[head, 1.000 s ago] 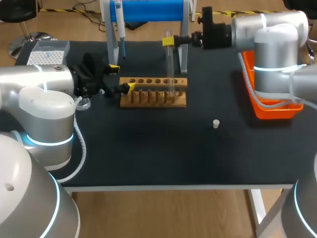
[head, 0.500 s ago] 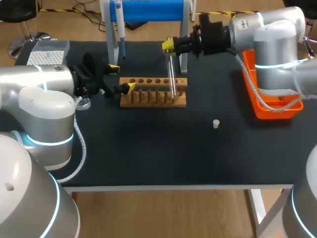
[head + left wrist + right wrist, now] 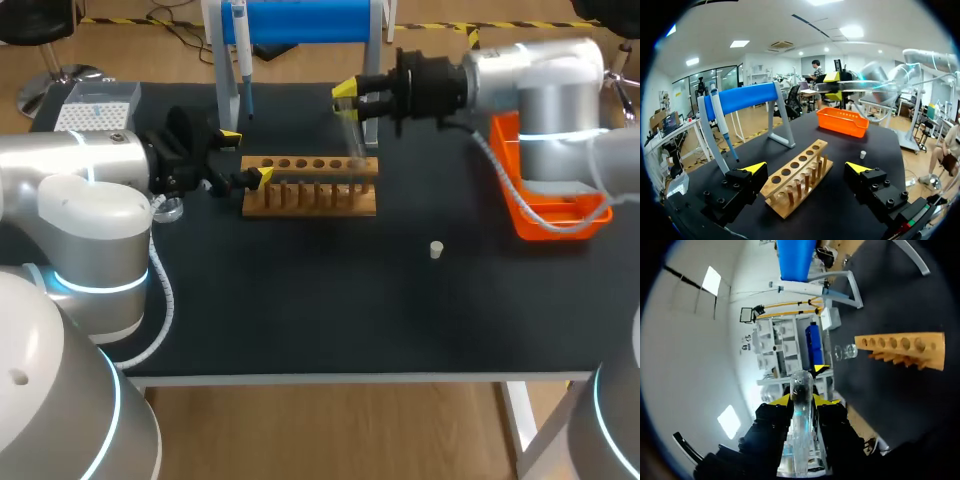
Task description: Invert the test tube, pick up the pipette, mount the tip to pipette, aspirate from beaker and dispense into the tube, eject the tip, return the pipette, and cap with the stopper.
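My right gripper [image 3: 351, 98] is shut on a clear glass test tube [image 3: 353, 132], held tilted in the air above the right end of the wooden rack [image 3: 310, 186]. In the right wrist view the tube [image 3: 802, 432] lies between the yellow-tipped fingers [image 3: 781, 400], with the rack [image 3: 902, 350] ahead. My left gripper [image 3: 245, 157] stands open at the rack's left end; in its own view the rack [image 3: 797, 175] lies between its tips. The pipette [image 3: 240, 55] hangs on the blue-topped stand [image 3: 300, 20]. A small white stopper [image 3: 436, 249] lies on the black mat. The beaker [image 3: 168, 208] is partly hidden by my left arm.
An orange tray [image 3: 550, 205] sits at the right edge under my right arm. A tip box [image 3: 95, 105] stands at the far left corner. The stand's legs rise just behind the rack. Open mat stretches in front of the rack.
My right gripper has lowered the tube a little above the rack's right end and turned its wrist, so the tube went from upright to tilted. The left arm has stayed still.
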